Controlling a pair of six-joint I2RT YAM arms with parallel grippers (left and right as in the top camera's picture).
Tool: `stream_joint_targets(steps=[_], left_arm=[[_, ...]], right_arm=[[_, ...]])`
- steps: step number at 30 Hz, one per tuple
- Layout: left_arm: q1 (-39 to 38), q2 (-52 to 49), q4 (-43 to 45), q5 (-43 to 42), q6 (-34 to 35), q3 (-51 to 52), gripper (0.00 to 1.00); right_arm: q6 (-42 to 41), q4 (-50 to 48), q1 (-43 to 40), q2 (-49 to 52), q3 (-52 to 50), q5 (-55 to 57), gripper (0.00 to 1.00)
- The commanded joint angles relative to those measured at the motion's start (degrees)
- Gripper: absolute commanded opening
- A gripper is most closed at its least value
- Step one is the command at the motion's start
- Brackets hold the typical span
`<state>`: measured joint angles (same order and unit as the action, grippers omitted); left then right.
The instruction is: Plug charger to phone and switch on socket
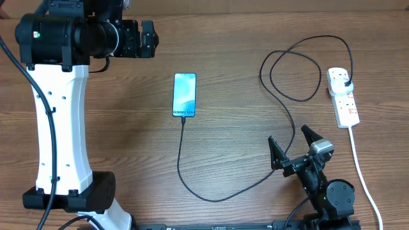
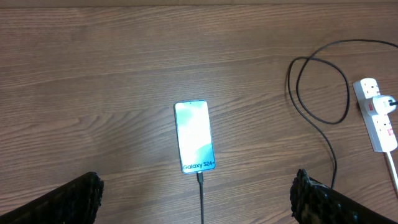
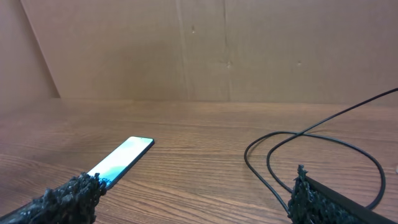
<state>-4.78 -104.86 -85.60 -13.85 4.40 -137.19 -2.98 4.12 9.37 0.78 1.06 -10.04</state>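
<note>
Seemingly charger [image 1: 181,144] tip already in phone [image 1: 184,94], desk centre; plug in socket [image 1: 343,96], right edge. Left gripper [image 1: 151,38], right gripper [image 1: 287,134] both apart, empty; right nearer socket, suits switch press.

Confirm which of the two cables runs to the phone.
The thin black cable: its end meets the bottom edge of the phone. The thicker white cord only leaves the power strip and never comes near the phone.

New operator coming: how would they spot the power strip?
On the brown wooden table, look right, past the looping thin black cable. The small white rectangular strip lies there, alone in having red switch markings and a white plug in it.
</note>
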Motion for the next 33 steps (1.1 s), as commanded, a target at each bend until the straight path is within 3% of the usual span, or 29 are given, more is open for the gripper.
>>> stream_joint_targets(steps=[1,28,33], left_arm=[[-0.11,-0.02,0.13,0.35,0.11,0.11,0.99],[-0.11,0.09,0.13,0.39,0.04,0.13,1.00],[-0.11,1.36,0.00,6.88,-0.13,0.33,1.00]], right_arm=[[-0.15,-0.20,-0.22,-0.63,-0.61,-0.11,1.00],[-0.15,-0.20,-0.22,-0.63,-0.61,-0.11,1.00],[-0.15,-0.20,-0.22,-0.63,-0.61,-0.11,1.00]])
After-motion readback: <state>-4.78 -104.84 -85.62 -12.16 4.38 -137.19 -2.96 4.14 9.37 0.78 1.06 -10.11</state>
